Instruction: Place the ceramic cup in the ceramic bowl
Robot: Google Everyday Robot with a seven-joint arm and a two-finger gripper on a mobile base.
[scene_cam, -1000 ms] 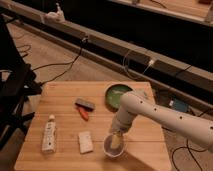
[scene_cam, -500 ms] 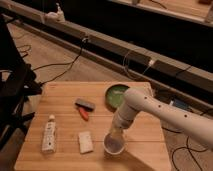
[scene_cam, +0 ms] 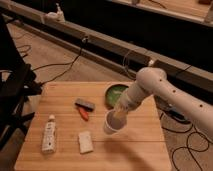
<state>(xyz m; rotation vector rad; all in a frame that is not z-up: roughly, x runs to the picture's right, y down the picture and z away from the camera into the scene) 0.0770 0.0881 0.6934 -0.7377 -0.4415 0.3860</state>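
Note:
The white ceramic cup point(scene_cam: 112, 124) is held tilted above the wooden table point(scene_cam: 60, 100), in front of and a little left of the bowl. My gripper point(scene_cam: 119, 115) is at the cup's upper right rim and is shut on the cup. The ceramic bowl point(scene_cam: 115, 93), green with a dark rim, sits at the far right of the table. The white arm point(scene_cam: 165, 92) comes in from the right and covers the bowl's right side.
A flat white block point(scene_cam: 86, 142) lies at the front middle. A white tube point(scene_cam: 49, 133) lies at the front left. A dark grey block point(scene_cam: 85, 104) and a small red item point(scene_cam: 83, 113) lie mid-table. Cables run over the floor behind and to the right.
The cup has risen off the table in my gripper and moved back toward the bowl. The arm has lifted with it.

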